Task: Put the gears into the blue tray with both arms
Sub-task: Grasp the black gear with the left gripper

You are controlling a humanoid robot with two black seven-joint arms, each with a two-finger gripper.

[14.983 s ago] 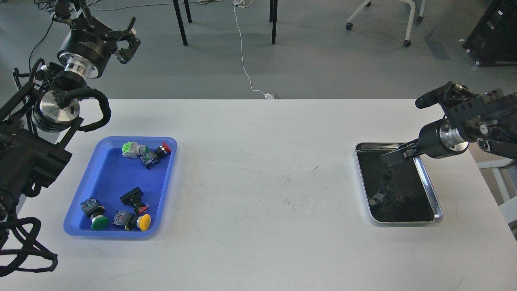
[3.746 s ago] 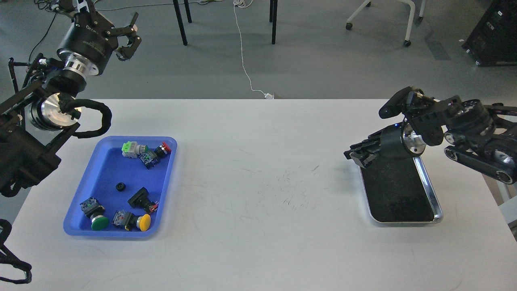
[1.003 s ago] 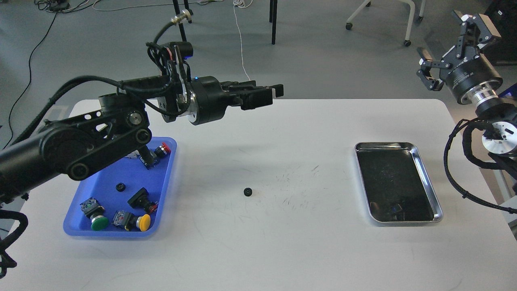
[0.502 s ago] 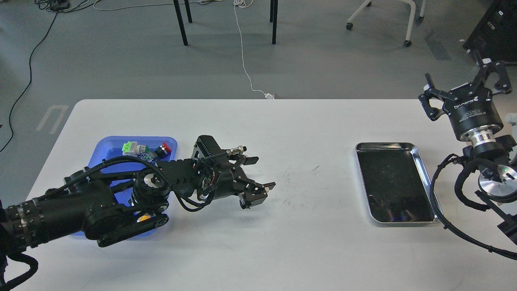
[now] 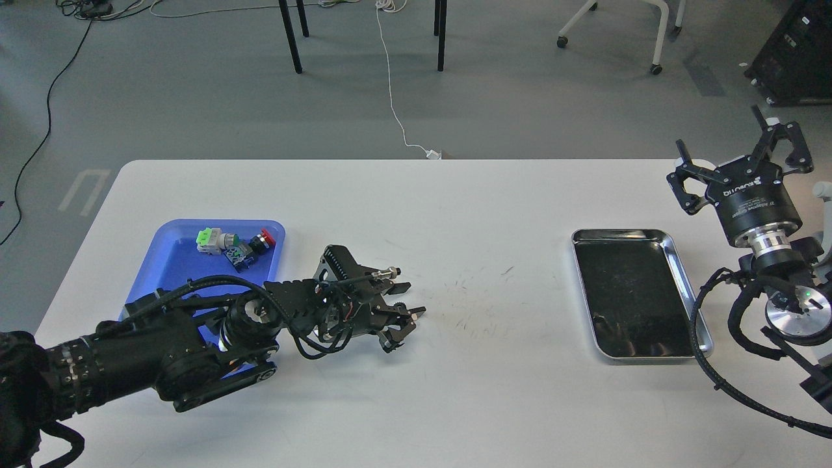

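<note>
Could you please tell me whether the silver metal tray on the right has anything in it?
Apparently empty: the silver tray shows only its dark, reflective bottom, with no gear visible.

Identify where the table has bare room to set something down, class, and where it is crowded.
Free: the wide white stretch between the left gripper and the silver tray, plus the table's near edge. Crowded: the blue tray, holding push-buttons and overhung by the left arm.
</note>
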